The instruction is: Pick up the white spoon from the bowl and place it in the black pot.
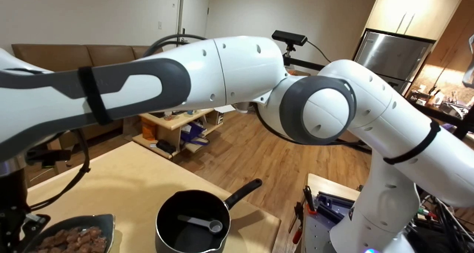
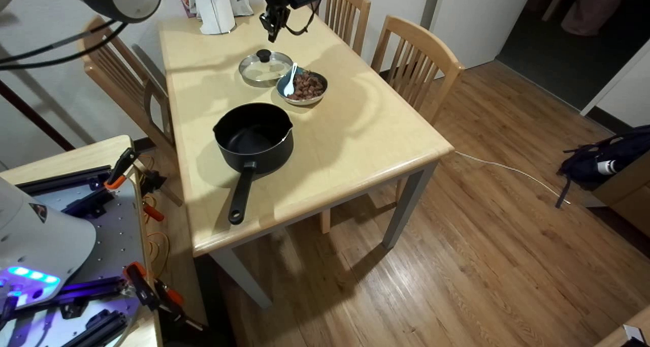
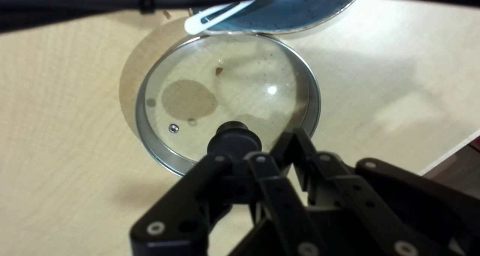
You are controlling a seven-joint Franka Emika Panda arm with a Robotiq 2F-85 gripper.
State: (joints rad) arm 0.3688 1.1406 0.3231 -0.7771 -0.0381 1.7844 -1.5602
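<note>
Black pot (image 2: 271, 156): 1
Bowl (image 3: 296, 14): 1
White spoon (image 2: 290, 87): 1
Measuring spoon (image 1: 198, 222): 1
Glass lid (image 3: 232, 87): 1
Gripper (image 3: 292, 139): 1
Dark bag (image 2: 586, 169): 1
Chairs (image 2: 424, 37): 3 in an exterior view, at 10, 1 and 2 o'clock from the black pot

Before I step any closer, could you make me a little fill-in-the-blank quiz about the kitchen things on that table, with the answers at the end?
1. The spoon in the bowl is coloured ____.
2. The black pot shows exactly ____ long handle.
3. The knob on the see-through lid is coloured ____.
4. A small scoop lies inside the ____, not the bowl.

Missing words: white; one; black; black pot.
</note>
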